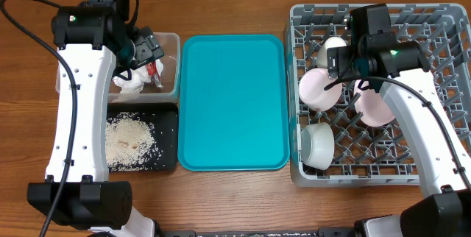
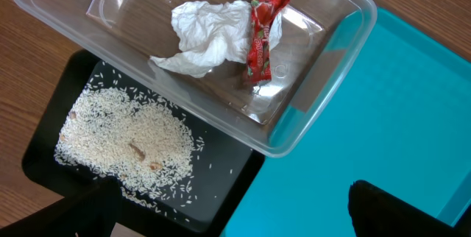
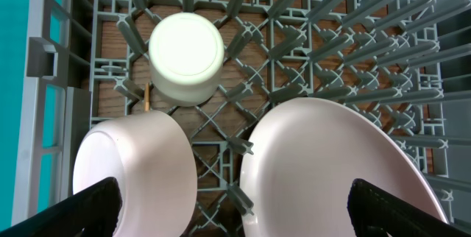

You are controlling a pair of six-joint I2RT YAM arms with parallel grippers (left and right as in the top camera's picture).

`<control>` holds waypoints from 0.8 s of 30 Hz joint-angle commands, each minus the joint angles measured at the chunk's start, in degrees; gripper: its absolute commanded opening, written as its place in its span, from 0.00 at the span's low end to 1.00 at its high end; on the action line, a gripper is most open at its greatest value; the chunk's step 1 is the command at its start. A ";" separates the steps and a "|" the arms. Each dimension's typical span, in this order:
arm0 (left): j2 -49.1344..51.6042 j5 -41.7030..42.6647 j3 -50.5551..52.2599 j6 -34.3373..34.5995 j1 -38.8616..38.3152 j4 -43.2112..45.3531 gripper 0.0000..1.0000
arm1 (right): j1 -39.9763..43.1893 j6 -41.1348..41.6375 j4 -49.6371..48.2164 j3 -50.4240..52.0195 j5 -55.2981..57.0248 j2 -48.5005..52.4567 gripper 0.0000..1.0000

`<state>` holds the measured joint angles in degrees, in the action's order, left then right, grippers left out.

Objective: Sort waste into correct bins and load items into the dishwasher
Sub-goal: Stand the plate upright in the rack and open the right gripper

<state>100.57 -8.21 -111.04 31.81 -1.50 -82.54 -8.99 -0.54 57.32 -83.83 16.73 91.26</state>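
Observation:
A crumpled white napkin (image 2: pixel 206 34) and a red snack wrapper (image 2: pixel 259 37) lie in the clear tub (image 1: pixel 171 40). Loose rice (image 2: pixel 125 143) is spread in the black tray (image 1: pixel 168 130). My left gripper (image 1: pixel 147 49) hangs open and empty above the tub; in the left wrist view (image 2: pixel 235 218) its fingers are wide apart. In the grey dish rack (image 1: pixel 441 16) stand a pale pink plate (image 3: pixel 331 171), a second pale pink dish (image 3: pixel 136 167), an upturned white cup (image 3: pixel 186 58) and a white bowl (image 1: pixel 318 145). My right gripper (image 1: pixel 338 64) is open and empty above the two pink dishes. A thin wooden tip (image 3: pixel 148 97) shows by the cup.
The teal serving tray (image 1: pixel 233 101) lies between the bins and the rack. The rack's upright pegs (image 3: pixel 353 38) stand round the dishes. The black tray sits right in front of the clear tub, against the teal tray's left edge.

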 commanded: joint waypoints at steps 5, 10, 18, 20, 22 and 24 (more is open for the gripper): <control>-0.11 -0.52 -0.42 -0.11 -0.02 0.11 1.00 | 0.07 0.50 -0.09 0.20 -0.35 -0.17 1.00; -0.11 -0.52 -0.42 -0.09 -0.02 0.11 1.00 | 0.07 0.50 -0.07 0.20 -0.35 -2.19 1.00; -0.11 -0.52 -0.42 -0.09 -0.02 0.13 1.00 | 0.07 0.50 -0.07 0.20 -0.35 -11.08 1.00; -0.11 -0.52 -0.42 -0.09 -0.02 0.11 1.00 | 0.07 0.50 -0.04 0.20 -0.35 -14.60 1.00; -0.11 -0.52 -0.42 -0.11 -0.02 0.11 1.00 | 0.07 0.50 -0.07 0.20 -0.35 -19.32 1.00; -0.11 -0.52 -0.42 -0.11 -0.02 0.11 1.00 | 0.07 0.48 -0.07 0.20 -0.35 -22.01 1.00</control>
<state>100.57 -8.21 -111.04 31.81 -1.50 -82.52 -8.99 -0.38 57.47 -83.77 16.49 74.52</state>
